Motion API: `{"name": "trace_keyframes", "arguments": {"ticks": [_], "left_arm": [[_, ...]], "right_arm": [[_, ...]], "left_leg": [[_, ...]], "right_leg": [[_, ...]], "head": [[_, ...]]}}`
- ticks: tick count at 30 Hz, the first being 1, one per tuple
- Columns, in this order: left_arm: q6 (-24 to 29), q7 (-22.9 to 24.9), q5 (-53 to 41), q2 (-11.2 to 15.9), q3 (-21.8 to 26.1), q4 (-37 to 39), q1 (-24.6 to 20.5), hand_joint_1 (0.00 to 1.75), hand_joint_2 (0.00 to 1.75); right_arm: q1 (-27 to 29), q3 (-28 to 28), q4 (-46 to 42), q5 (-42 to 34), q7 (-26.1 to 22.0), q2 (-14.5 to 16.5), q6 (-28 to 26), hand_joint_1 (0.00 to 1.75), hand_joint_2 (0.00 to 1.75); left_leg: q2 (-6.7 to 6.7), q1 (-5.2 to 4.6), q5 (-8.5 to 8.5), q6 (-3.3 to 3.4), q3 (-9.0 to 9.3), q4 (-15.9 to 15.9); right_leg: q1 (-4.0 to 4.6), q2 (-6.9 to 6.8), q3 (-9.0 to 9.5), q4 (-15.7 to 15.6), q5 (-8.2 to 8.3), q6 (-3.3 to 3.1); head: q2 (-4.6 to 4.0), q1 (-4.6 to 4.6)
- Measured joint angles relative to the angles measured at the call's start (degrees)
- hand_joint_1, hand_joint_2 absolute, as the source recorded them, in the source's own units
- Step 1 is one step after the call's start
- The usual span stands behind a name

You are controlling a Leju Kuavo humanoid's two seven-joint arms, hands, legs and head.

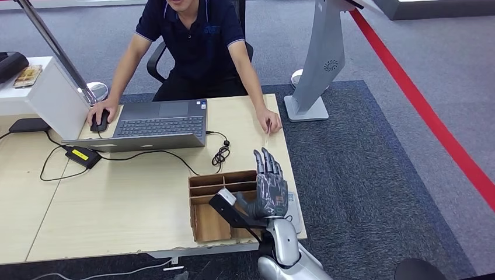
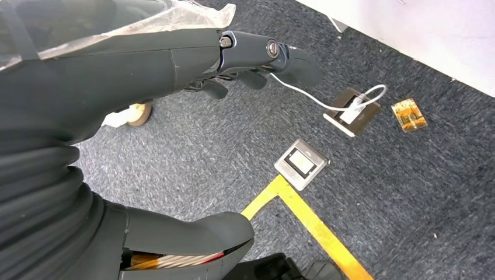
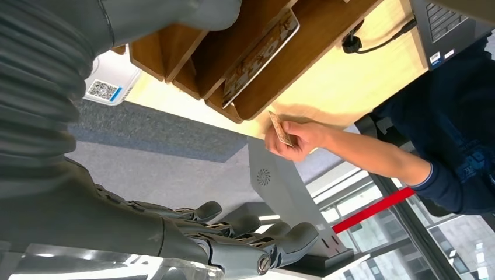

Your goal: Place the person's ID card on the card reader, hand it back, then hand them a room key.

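One thin card [image 3: 282, 128], edge-on in fingers [image 3: 295, 137]

On the pale wooden tabletop [image 1: 134, 192], the grey open laptop [image 1: 154, 124] sits at the far side before the seated person [image 1: 192, 46], whose one hand rests on the black mouse [image 1: 100, 121] left of it. The brown wooden divided tray [image 1: 210, 204] lies at the near right corner, a card [image 3: 260, 55] in one slot. The right robot hand [image 1: 268, 184] hangs over the tray's right end; beyond it, the person's other hand holds the ID card [image 3: 281, 129] at the table's right edge.
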Motion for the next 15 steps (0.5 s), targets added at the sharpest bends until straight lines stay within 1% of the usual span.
{"name": "trace_keyframes", "arguments": {"ticks": [15], "left_arm": [[-0.3, -0.1, -0.1, 0.0, 0.0, 0.0, -0.1, 0.00, 1.75]], "right_arm": [[-0.6, 0.0, 1.1, -0.4, 0.0, 0.3, -0.1, 0.00, 1.75]], "left_leg": [[0.00, 0.00, 0.00, 0.00, 0.00, 0.0]], "right_leg": [[0.00, 0.00, 0.00, 0.0, 0.00, 0.00]], "head": [[0.00, 0.00]]}}
